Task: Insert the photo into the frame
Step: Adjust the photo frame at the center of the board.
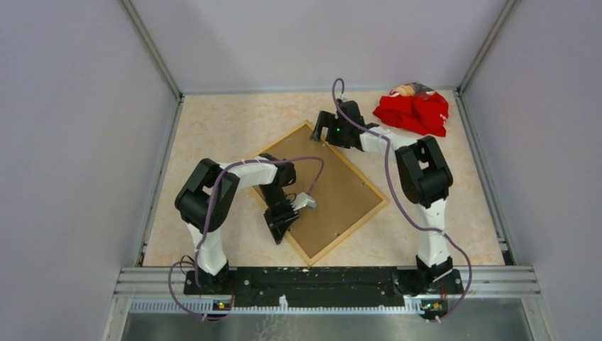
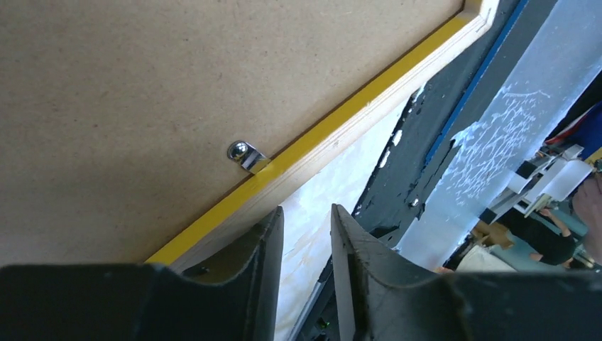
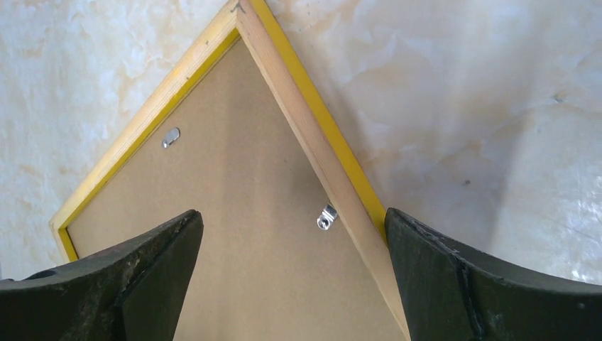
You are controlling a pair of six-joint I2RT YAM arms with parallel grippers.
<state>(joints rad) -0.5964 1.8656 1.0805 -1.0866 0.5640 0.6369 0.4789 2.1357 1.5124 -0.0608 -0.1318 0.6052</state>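
Twin robot arms in white and black: the left arm (image 1: 206, 195) and right arm (image 1: 424, 174) each pair smooth white link shells with bulky black joint housings above a black base (image 1: 207, 279). A purple cable (image 1: 388, 170) trails along each arm from base to wrist, and a small green light (image 1: 339, 131) glows on the right wrist housing. Seen close, the left fingers (image 2: 266, 273) and right fingers (image 3: 135, 284) are matt black, thick and curved, their edges scuffed pale
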